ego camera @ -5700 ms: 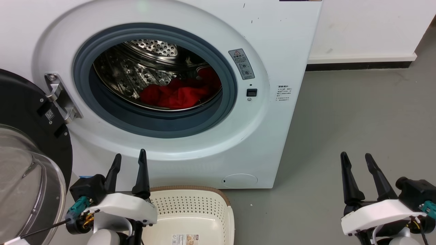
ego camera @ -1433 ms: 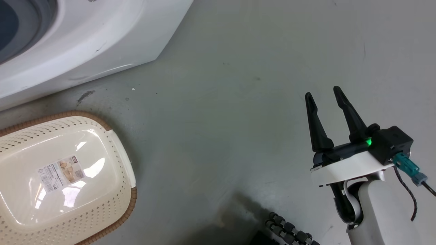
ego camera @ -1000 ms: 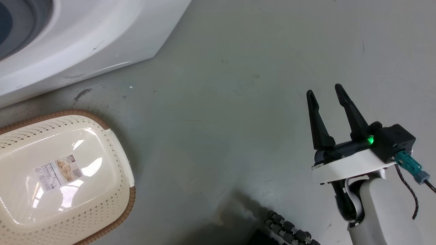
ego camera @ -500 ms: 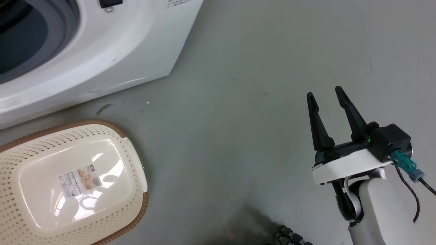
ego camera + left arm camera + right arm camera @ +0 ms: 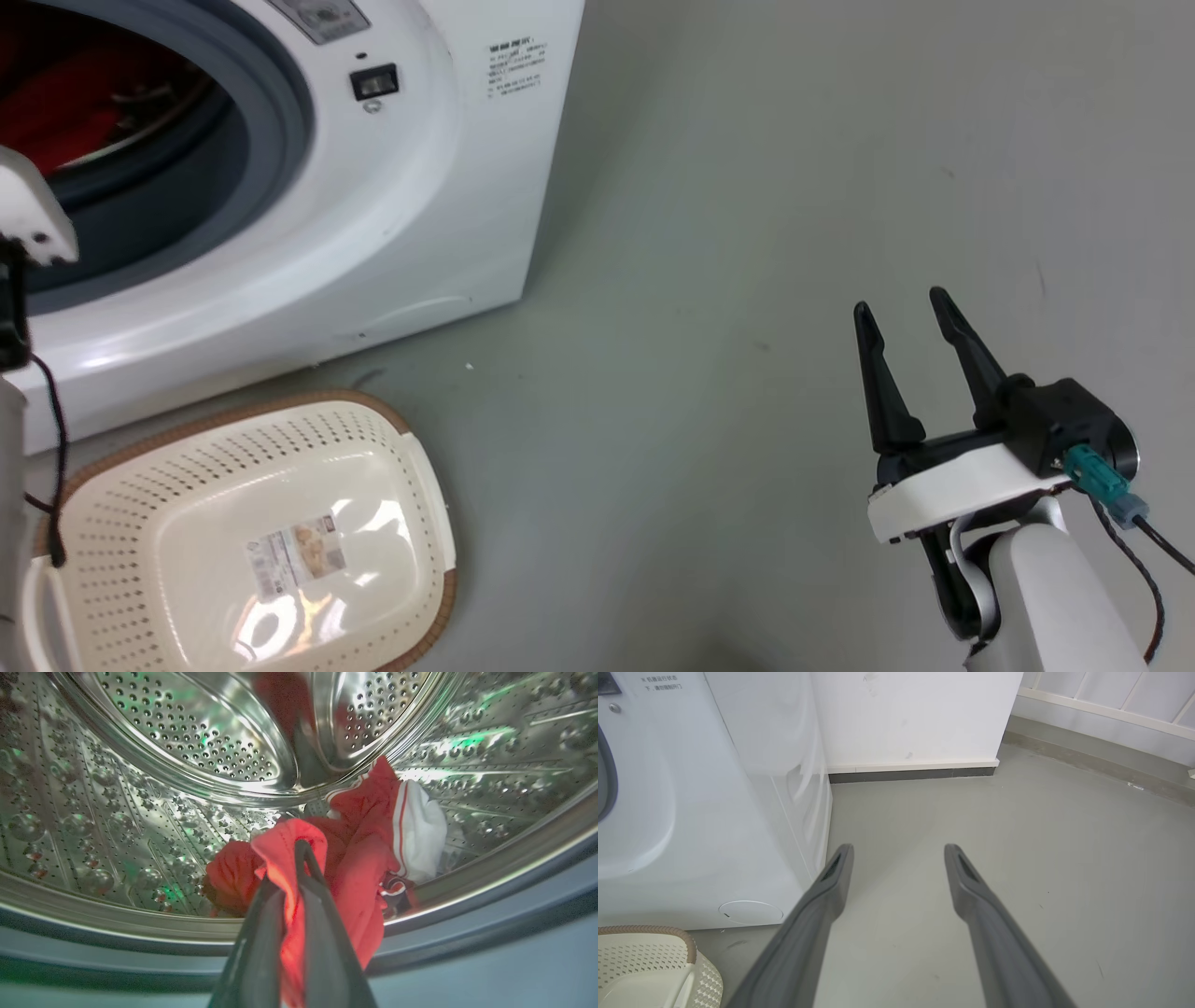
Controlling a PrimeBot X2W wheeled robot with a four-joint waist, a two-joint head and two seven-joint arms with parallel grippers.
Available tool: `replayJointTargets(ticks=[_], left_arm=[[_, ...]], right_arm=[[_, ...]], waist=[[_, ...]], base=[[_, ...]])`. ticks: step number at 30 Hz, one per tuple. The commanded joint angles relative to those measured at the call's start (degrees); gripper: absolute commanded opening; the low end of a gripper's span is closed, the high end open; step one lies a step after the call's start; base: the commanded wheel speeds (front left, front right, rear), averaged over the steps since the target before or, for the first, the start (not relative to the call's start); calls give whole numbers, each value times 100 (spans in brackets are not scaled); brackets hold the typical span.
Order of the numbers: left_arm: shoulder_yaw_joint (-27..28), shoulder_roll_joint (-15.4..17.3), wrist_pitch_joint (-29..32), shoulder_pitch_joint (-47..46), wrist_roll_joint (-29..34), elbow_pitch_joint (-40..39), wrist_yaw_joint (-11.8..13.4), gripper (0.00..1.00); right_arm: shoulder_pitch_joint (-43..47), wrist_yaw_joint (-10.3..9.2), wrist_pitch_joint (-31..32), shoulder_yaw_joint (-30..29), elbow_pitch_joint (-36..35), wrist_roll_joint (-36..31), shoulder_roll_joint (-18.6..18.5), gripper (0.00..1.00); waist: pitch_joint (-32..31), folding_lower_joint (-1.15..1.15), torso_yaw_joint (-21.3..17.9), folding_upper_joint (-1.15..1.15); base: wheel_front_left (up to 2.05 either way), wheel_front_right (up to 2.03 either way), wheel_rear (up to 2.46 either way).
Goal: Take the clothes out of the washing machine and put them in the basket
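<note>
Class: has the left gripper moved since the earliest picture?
Yes. The left gripper was outside the washing machine, below its porthole; now it's inside the drum, shut on a red garment.

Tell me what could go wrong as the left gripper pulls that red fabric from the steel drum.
The left gripper pinches only a thin fold of the bright red soft garments with white panels; it may slip under load.
The garments lie bunched together, so the pull may drag loose fabric over the grey rubber door rim onto the grey floor.
The cream perforated plastic basket with a brown rim sits low; trailing fabric may miss it.
</note>
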Motion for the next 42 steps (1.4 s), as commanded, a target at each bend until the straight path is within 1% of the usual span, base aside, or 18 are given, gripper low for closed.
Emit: replayJointTargets(ticks=[1, 6, 12, 18, 23, 31, 37, 42], left_arm=[[14, -72, -141, 151, -40, 27, -20, 0], [-25, -318, -610, 464, -118, -29, -17, 0], [-78, -592, -1069, 980, -190, -363, 47, 0], [-137, -807, -1278, 1552, -230, -1019, 142, 0], [-193, -859, -1283, 2005, -196, -1824, 275, 0], [-328, -929, -952, 2934, -45, -3581, 686, 0], [-391, -971, -717, 3713, 78, -4852, 1047, 0], [-389, -986, -525, 4295, 168, -5621, 1327, 0]], right_arm=[[101, -4, -12, -14, 20, -33, 1, 100], [239, -4, -12, -64, 80, -151, 1, 100], [440, -4, 80, -165, 58, -313, 0, 100], [660, -4, 247, -288, -95, -398, 0, 100], [824, -4, 380, -352, -247, -461, 2, 100], [996, -4, 555, -487, -487, -542, 1, 100], [1083, -4, 677, -519, -610, -602, 1, 100], [1114, -4, 760, -529, -696, -610, 1, 100]], waist=[[-366, 1, 184, 0], [-820, 1, 394, 0], [-1274, 1, 626, 0], [-1531, 1, 906, 0], [-1687, 1, 1116, 0], [-1803, 1, 1435, 0], [-1828, 1, 1655, 0], [-1804, 1, 1826, 0]], base=[[0, 0, 0], [0, 0, 0], [0, 0, 0], [0, 0, 0], [0, 0, 0], [0, 0, 0], [0, 0, 0], [0, 0, 0]])
